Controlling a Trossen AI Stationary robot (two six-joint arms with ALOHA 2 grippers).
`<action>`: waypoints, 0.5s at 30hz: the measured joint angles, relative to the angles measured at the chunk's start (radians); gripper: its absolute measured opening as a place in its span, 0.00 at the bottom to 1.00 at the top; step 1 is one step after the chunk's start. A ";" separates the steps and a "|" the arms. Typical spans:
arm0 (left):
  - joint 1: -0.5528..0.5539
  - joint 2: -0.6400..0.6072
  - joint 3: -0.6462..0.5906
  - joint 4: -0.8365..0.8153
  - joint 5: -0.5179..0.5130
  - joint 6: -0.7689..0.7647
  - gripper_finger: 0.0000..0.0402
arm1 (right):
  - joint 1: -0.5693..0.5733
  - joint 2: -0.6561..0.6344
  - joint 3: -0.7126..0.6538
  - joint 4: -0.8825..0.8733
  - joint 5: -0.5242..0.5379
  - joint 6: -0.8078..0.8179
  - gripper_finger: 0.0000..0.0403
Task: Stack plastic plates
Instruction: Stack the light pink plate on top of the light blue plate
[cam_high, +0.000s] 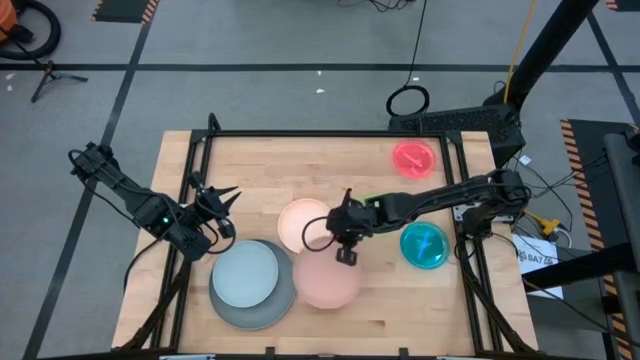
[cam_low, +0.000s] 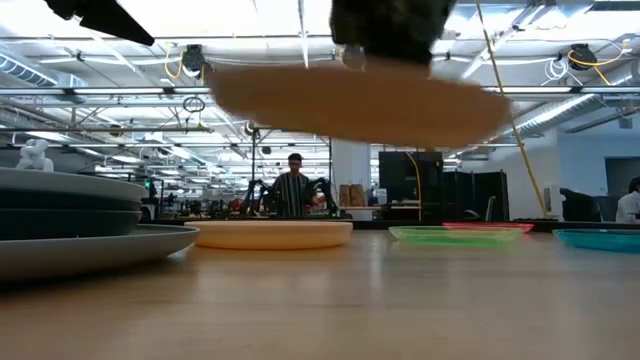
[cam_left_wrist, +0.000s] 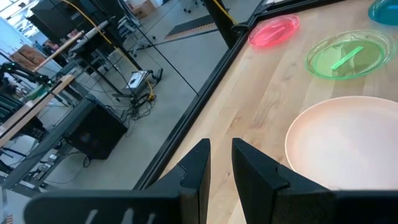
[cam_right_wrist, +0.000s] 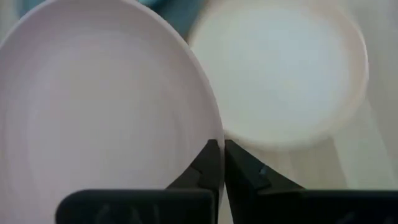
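gripping: my right gripper (cam_high: 347, 256) is clamped on the rim of the salmon pink plate (cam_high: 326, 282), which the low view shows lifted clear of the table (cam_high: 380, 300).
neighbour: the cream plate (cam_high: 300, 224) lies flat just beside it, partly under my right arm.
stack: light blue plate (cam_high: 246, 274) sits on the large grey plate (cam_high: 270, 310), front left.
far side: red plate (cam_high: 414, 157), green plate (cam_left_wrist: 346, 55) and teal plate (cam_high: 424, 246) lie apart to the right.
left gripper (cam_left_wrist: 219, 163): waiting at the table's left edge, fingers slightly parted, holding nothing.
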 joint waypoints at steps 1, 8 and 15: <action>0.000 0.000 0.000 0.000 0.000 0.000 0.18 | 0.002 -0.002 0.000 0.043 0.000 0.023 0.01; 0.000 0.000 0.000 0.001 0.000 0.000 0.18 | 0.001 0.036 0.001 0.307 0.044 0.090 0.01; 0.000 0.000 0.000 0.000 0.000 0.001 0.18 | -0.036 0.111 0.015 0.445 0.053 0.081 0.01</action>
